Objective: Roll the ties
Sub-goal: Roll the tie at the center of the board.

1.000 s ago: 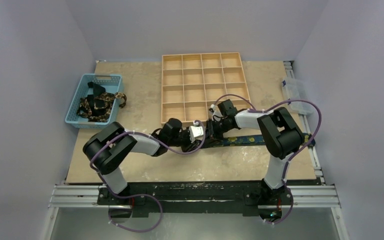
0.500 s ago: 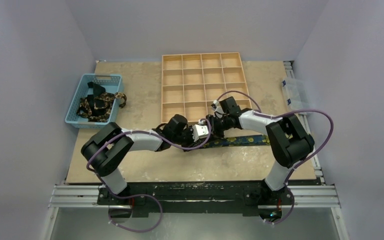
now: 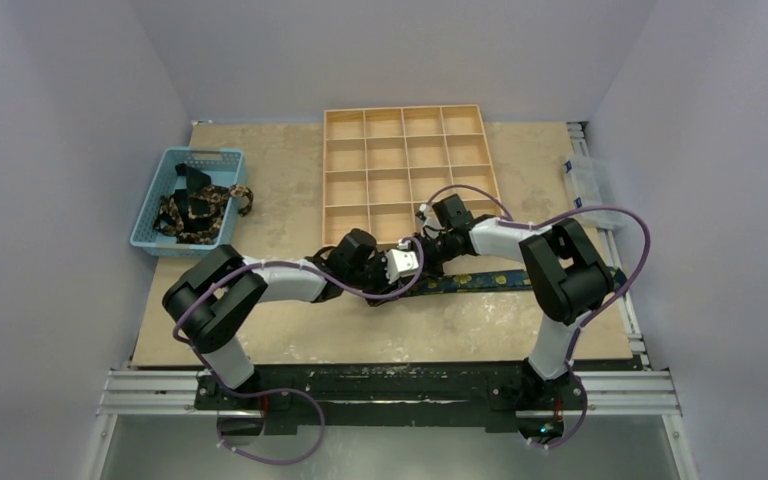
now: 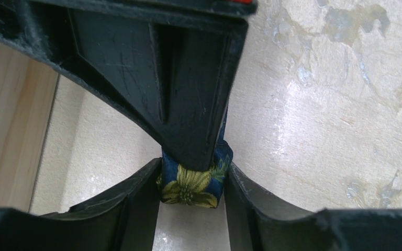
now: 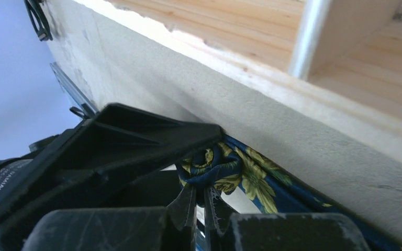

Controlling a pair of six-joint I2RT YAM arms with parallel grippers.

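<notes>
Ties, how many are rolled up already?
None finished: the tray looks empty. One tie has a small rolled end, gripped between the left end effector and the right end effector. Its long tail lies flat, and more ties wait in the basket.

A pale, stone-patterned bench [image 3: 280, 190] carries a wooden tray [image 3: 403, 138] of sixteen square compartments at the far middle. A blue basket [image 3: 205, 155] sits far left, and a clear plastic box [image 3: 588, 180] sits at the right edge.
</notes>
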